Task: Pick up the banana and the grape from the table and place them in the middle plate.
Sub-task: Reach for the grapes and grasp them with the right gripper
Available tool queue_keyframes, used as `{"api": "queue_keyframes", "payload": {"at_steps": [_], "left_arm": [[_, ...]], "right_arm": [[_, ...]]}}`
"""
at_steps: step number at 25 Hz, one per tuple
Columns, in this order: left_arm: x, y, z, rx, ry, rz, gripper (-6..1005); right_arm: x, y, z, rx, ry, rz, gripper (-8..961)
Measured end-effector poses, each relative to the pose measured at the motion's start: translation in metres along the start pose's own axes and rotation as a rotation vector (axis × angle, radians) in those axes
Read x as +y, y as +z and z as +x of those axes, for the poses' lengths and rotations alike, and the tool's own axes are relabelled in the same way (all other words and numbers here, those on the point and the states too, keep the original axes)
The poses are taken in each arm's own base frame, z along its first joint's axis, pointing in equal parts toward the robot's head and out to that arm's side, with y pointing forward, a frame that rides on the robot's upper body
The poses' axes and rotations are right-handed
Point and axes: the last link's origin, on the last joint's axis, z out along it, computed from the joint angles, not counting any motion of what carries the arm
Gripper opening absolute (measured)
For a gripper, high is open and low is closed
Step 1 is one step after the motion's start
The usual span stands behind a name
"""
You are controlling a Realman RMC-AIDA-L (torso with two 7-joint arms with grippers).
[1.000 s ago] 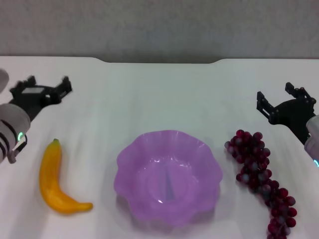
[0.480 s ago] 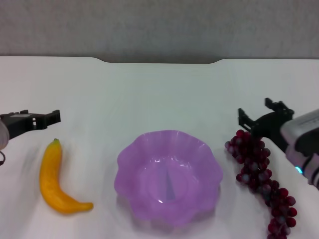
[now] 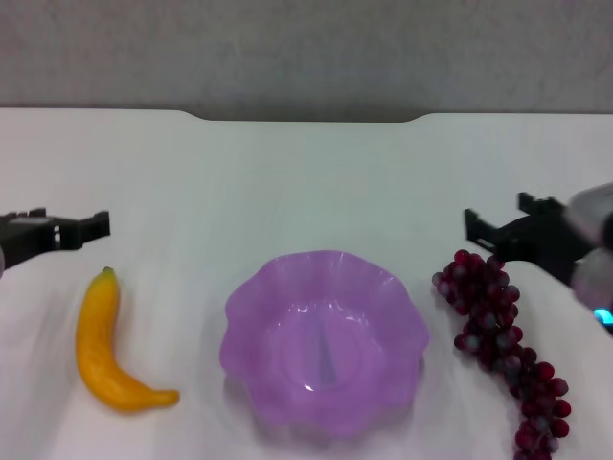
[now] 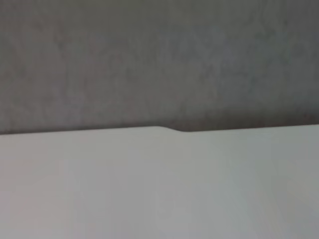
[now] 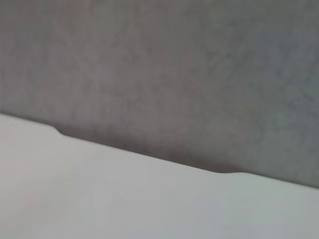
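The orange-yellow banana lies on the white table at the near left, its green stem tip pointing away from me. The dark red-purple grape bunch lies at the near right. The purple scalloped middle plate stands empty between them. My left gripper is open and hovers just beyond the banana's stem end. My right gripper is open and hovers just beyond the far end of the grape bunch. Neither holds anything. The wrist views show none of these things.
The table's far edge with its shallow notch meets a grey wall. Both wrist views show only the bare tabletop and that wall.
Both arms have come nearer and lower over the last second. The left gripper now sits by the banana's stem end, the right by the far end of the grapes. The fruit has not moved.
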Motion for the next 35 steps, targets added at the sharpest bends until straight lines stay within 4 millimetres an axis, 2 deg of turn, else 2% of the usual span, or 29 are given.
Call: {"api": "queue_keyframes", "payload": {"at_steps": [4,6,10,15,23,28,35], "left_arm": [[-0.006,-0.002,-0.011,-0.023,-0.026,0.014,891],[-0.007,-0.003,-0.014,-0.028,-0.035,0.017,891],[-0.002,0.000,-0.014,-0.032,-0.033,0.005,891],[-0.003,-0.003,-0.011,-0.021,-0.036,0.005,891],[-0.004,-0.003,-0.005,-0.010,-0.029,0.008,891],[-0.008,0.001,-0.012,-0.026,-0.038,0.019,891],[-0.006,0.004,-0.019,-0.046,-0.051,0.014,892]], "right_arm": [[-0.020,-0.029,-0.020,0.060,0.138,-0.033,791],[-0.031,-0.036,-0.024,0.121,0.196,-0.052,791],[-0.056,-0.046,-0.018,0.290,0.305,-0.080,791],[-0.069,-0.047,-0.016,0.355,0.340,-0.081,791],[-0.059,-0.036,-0.014,0.382,0.324,-0.123,791],[-0.045,-0.025,0.001,0.437,0.319,-0.153,791],[-0.039,-0.014,0.017,0.513,0.334,-0.172,792]]}}
